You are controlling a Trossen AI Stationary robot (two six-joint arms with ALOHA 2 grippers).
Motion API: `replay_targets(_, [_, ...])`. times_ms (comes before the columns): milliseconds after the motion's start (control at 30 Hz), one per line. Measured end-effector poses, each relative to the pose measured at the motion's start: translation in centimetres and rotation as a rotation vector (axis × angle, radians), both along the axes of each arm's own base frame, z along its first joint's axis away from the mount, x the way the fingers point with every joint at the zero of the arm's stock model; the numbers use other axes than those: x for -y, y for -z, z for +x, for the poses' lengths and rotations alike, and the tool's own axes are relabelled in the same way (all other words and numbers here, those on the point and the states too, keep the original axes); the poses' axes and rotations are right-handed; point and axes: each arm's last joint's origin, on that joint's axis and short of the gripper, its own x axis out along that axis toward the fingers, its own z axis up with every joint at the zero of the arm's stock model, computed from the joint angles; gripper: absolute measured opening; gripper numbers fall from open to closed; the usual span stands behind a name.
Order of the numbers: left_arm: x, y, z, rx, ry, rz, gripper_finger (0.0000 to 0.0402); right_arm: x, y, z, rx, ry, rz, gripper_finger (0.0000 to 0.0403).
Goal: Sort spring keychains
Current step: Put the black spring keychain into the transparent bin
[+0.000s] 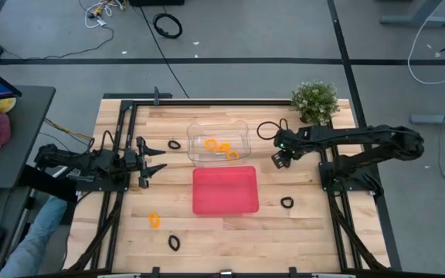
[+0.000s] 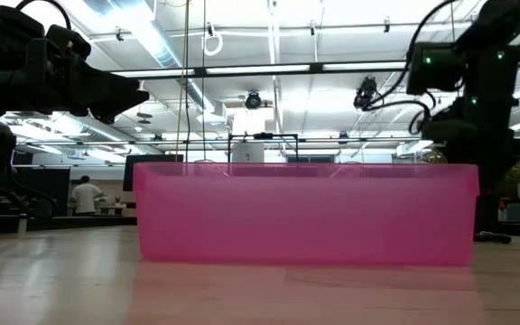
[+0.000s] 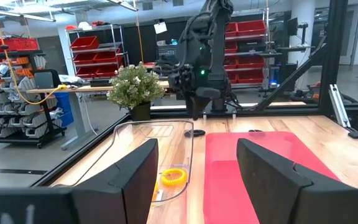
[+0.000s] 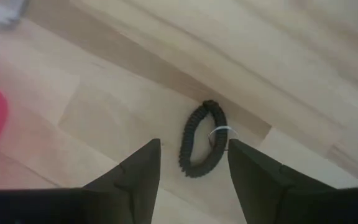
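Note:
A red tray (image 1: 225, 191) lies mid-table, and behind it stands a clear tray (image 1: 242, 127) with several orange spring keychains (image 1: 221, 147) inside. Loose keychains lie flat on the wood: black ones (image 1: 174, 144), (image 1: 287, 202), (image 1: 174, 242) and an orange one (image 1: 154, 220). My right gripper (image 1: 279, 160) hangs open to the right of the clear tray, pointing down. Its fingers (image 4: 143, 163) stand on either side of another black keychain (image 4: 186, 146) on the table below, without touching it. My left gripper (image 3: 194, 152) waits open and level at the table's left.
A potted plant (image 1: 315, 100) stands at the far right corner, with a loop (image 1: 267, 129) of my right arm's cable in the air in front of it. Black frame rails run along the left (image 1: 122, 154) and right (image 1: 331, 177) sides. A person's leg (image 1: 37, 232) shows beside the table's left.

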Motion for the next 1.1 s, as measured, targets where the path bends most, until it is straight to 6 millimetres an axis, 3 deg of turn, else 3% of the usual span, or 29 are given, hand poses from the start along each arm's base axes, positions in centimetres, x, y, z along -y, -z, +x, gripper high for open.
replay_targets(367, [0.0,0.0,0.0,0.0,0.0,0.0,0.0222,1.3,2.6,-1.2,-0.019,0.026,0.047,0.019])
replay_targets(733, [0.0,0.0,0.0,0.0,0.0,0.0,0.0222,2.9,5.9,0.1,-0.082,0.015,0.144,0.019])
replay_targets(900, [0.0,0.0,0.0,0.0,0.0,0.0,0.0222,3.6,6.3,0.1,-0.11,0.036,0.173,0.0189])
replay_targets(1000, [0.0,0.0,0.0,0.0,0.0,0.0,0.0223,3.6,6.0,0.2,-0.107,0.018,0.164,0.017])
replay_targets(1100, [0.0,0.0,0.0,0.0,0.0,0.0,0.0222,3.6,5.9,0.2,-0.117,-0.011,0.158,0.0125])
